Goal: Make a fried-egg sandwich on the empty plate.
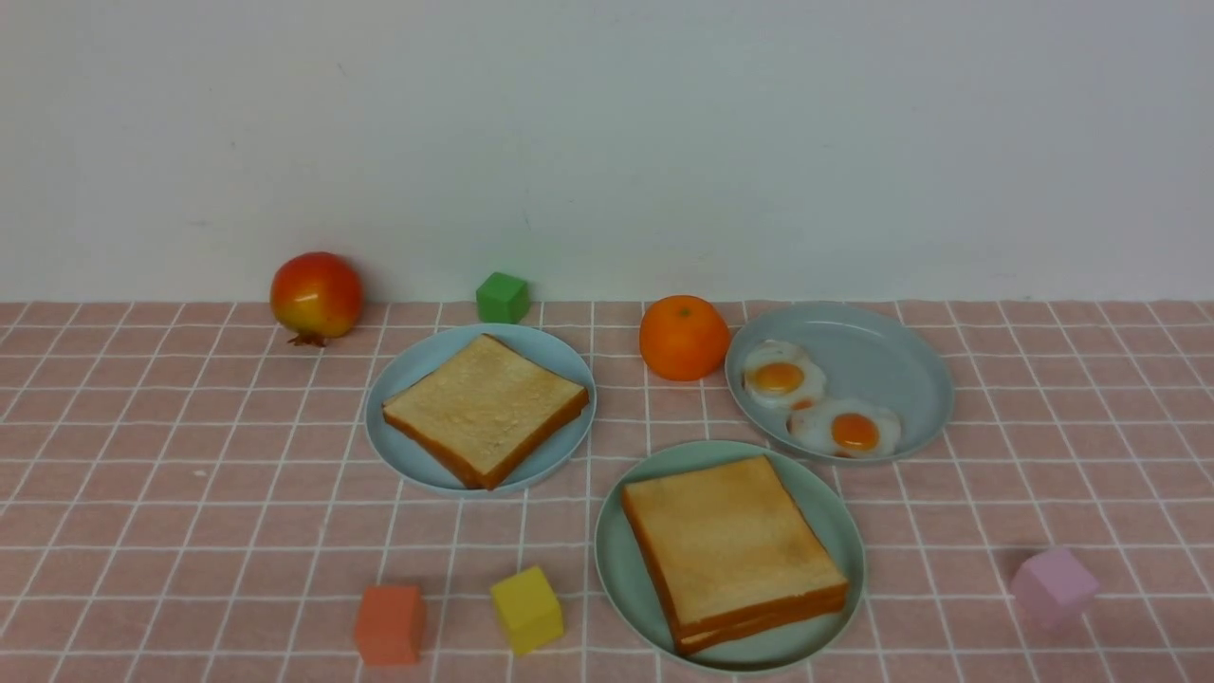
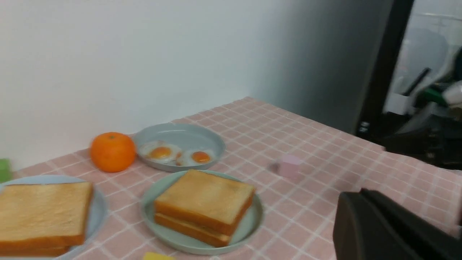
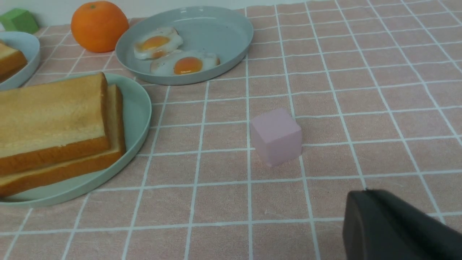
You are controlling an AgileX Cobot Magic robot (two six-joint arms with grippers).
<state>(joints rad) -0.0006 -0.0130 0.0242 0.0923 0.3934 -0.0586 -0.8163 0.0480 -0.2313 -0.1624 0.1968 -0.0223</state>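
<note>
- Mint-green, the plate point(image 1: 621, 560) sits low and right of centre in your front view, carrying two stacked toast slices point(image 1: 730, 545); no egg shows between them from here.
- Your front view also has a pale blue plate point(image 1: 417, 465) with one toast slice point(image 1: 484, 408) to the left, and behind the stack a grey-blue plate point(image 1: 882, 360) holding two fried eggs point(image 1: 816, 408).
- Around them on the pink checked desk point(image 1: 142, 493) you see an orange point(image 1: 684, 337), a pomegranate point(image 1: 316, 296), and green point(image 1: 502, 297), orange point(image 1: 389, 623), yellow point(image 1: 526, 609) and pink point(image 1: 1053, 585) cubes. Neither arm appears here.
- Your left wrist view shows the stacked toast point(image 2: 204, 206) on its plate point(image 2: 249, 224), the eggs point(image 2: 175, 154) beyond, and the dark left fingers point(image 2: 375, 227) in the corner, closed and empty, clear of the plates.
- Your right wrist view shows the pink cube point(image 3: 276, 136) standing between the mint-green plate point(image 3: 137, 115) and the dark right fingers point(image 3: 389, 224), which are closed, gripping nothing.
</note>
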